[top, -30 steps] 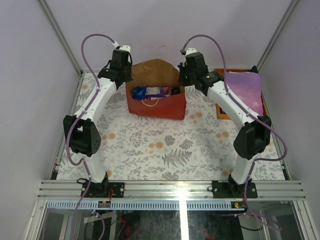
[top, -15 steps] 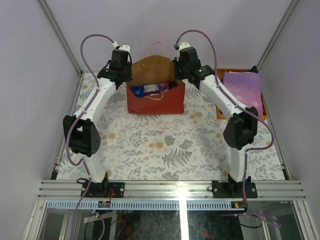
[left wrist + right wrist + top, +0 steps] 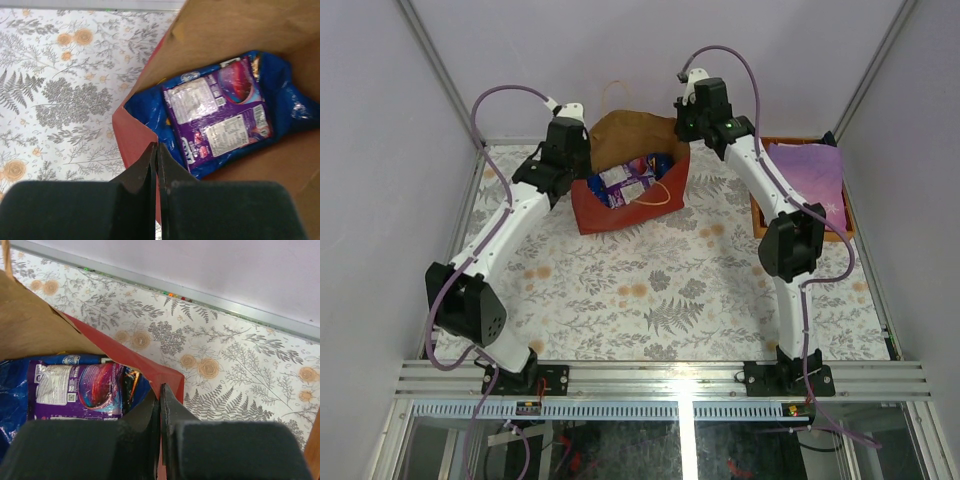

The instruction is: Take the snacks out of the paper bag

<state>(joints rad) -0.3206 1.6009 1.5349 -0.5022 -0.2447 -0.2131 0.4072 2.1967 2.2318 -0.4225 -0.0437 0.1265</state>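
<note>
The red paper bag (image 3: 610,208) stands tilted at the far middle of the table, its brown inside open to the top view. Inside lie a purple packet (image 3: 215,112) on a large blue Doritos bag (image 3: 150,107); both also show in the right wrist view, purple packet (image 3: 75,390) and blue bag (image 3: 12,395). My left gripper (image 3: 157,150) is shut on the bag's left rim (image 3: 131,135). My right gripper (image 3: 160,392) is shut on the bag's right rim (image 3: 165,376). The right rim is held about as high as the left. Other snacks are hidden.
An orange tray (image 3: 758,218) stands at the far right with a flat lilac printed item (image 3: 810,175) on it. The bag's tan cord handles (image 3: 655,195) hang loose. The flowered tablecloth (image 3: 650,290) covers the table; metal frame rails run along the back and sides.
Both grippers have swung the bag's rims; the right side moved toward the back, the bag tilted and turned, and the packets inside slid toward its middle.
</note>
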